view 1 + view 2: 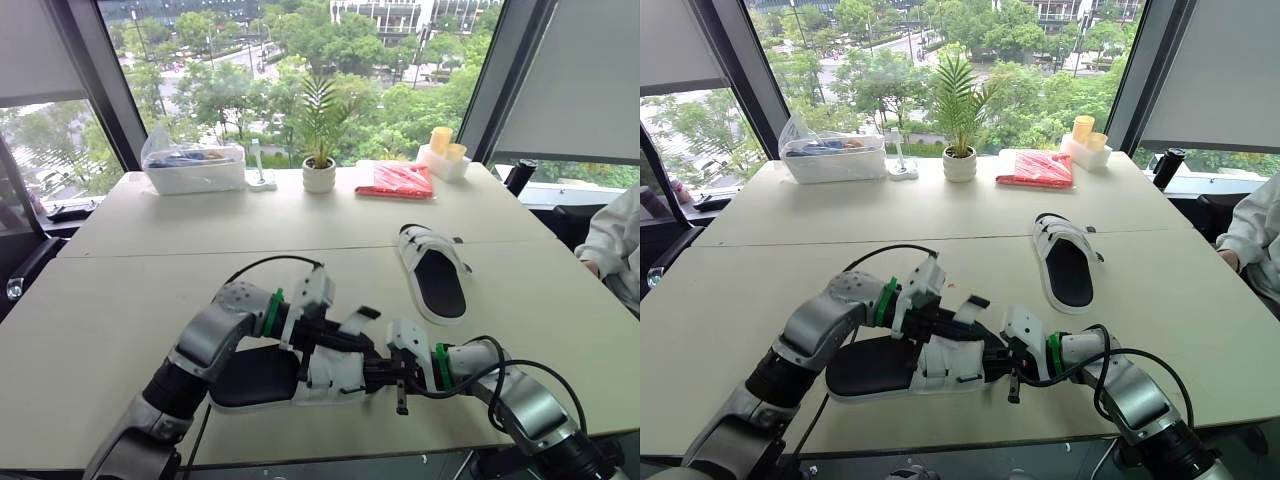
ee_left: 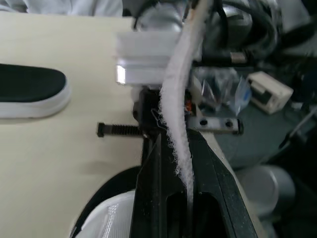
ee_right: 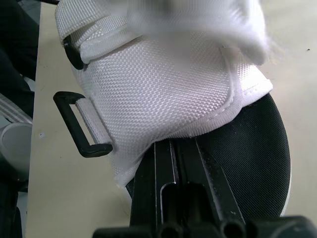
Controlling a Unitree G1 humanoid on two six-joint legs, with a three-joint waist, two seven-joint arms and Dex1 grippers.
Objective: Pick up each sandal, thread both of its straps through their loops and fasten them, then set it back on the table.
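While the near sandal (image 1: 262, 380) lies low in the centre of the head views, close to the front edge of the table (image 1: 150, 290), both arms meet over its white strapped end. Its black footbed points toward the lower left of the frame and its white mesh upper toward the lower right. One white strap (image 2: 174, 89) stands up from the upper, its fuzzy face showing in the left wrist view. The left gripper (image 2: 168, 148) is closed on that strap, which runs between its two black fingers. A black loop (image 3: 71, 124) hangs free at the side of the upper, nothing threaded through it. The right gripper (image 3: 174, 148) comes in from the lower right, and its fingers lie pressed together at the edge of the mesh upper, pinching the sandal just above the footbed.

The second sandal (image 1: 440, 280) sits right of centre in the frame, well apart from the grippers, flat on the table with its straps at the far end. Along the far edge of the table, toward the top of the frame, stand a clear plastic box (image 1: 195, 168), a potted plant (image 1: 320, 176), a red packet (image 1: 397, 181) and yellow cups (image 1: 442, 142). A person's pale sleeve (image 1: 615, 240) shows at the right edge.
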